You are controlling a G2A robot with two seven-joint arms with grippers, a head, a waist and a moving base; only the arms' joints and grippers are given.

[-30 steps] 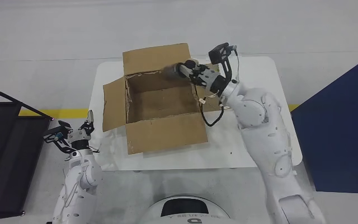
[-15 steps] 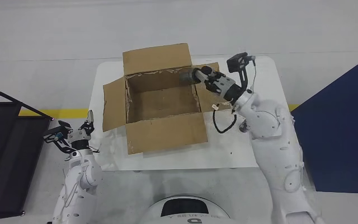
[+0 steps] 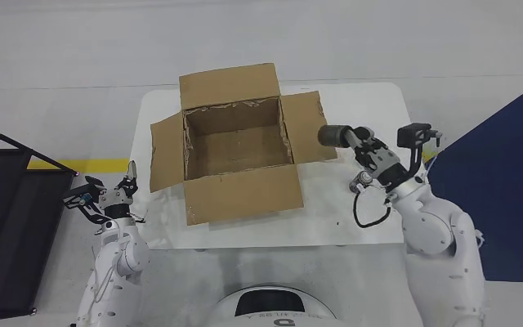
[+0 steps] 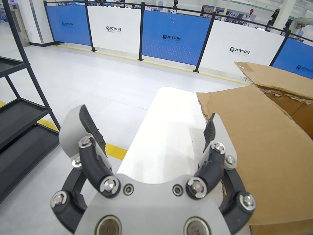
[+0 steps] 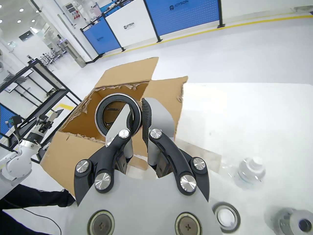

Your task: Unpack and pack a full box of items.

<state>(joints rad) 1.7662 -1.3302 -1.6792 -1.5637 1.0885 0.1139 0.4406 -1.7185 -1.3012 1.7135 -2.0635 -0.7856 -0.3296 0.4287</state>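
Print's on the fence panels (image 4: 171, 37) and the robot's body
Each panel, blue or white, carries the same small logo plus wordmark about mid-panel, and you can spot it from both wrist views.

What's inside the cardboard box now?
From the top, the box has a bare cardboard floor, no items on it. In the right wrist view the black cylinder in the right claw covers part of the interior.
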